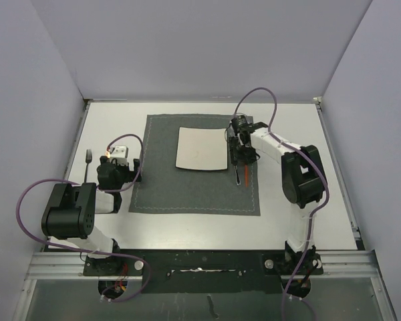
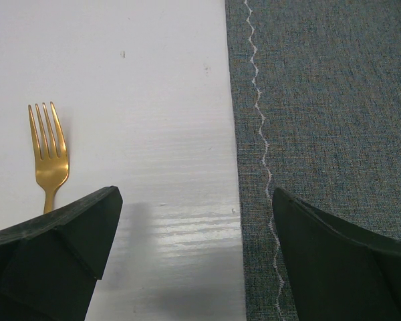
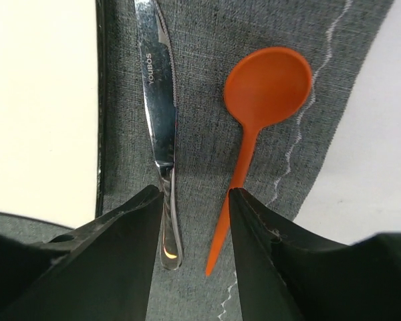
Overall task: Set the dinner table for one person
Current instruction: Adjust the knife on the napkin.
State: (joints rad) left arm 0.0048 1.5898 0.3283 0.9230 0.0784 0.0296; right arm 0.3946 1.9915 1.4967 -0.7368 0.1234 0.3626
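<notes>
The table (image 1: 113,120) carries the placemat (image 2: 334,100). On the placemat, knife (image 3: 159,100) and spoon (image 3: 267,83) are laid beside the plate (image 3: 40,100), under the parted, empty right end effector (image 3: 195,200). The fork (image 2: 50,154), left of the placemat, is judged next: the released left end effector (image 2: 195,200) must be lowered over its handle.

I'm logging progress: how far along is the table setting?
Looks done: plate on the placemat, knife and orange spoon on the mat to its right. In hand: nothing; the right tool hangs open over their handles, the left tool open over the mat's left edge. Left: the gold fork lies on the bare dinner table beside the mat, probably to go left of the plate.
</notes>
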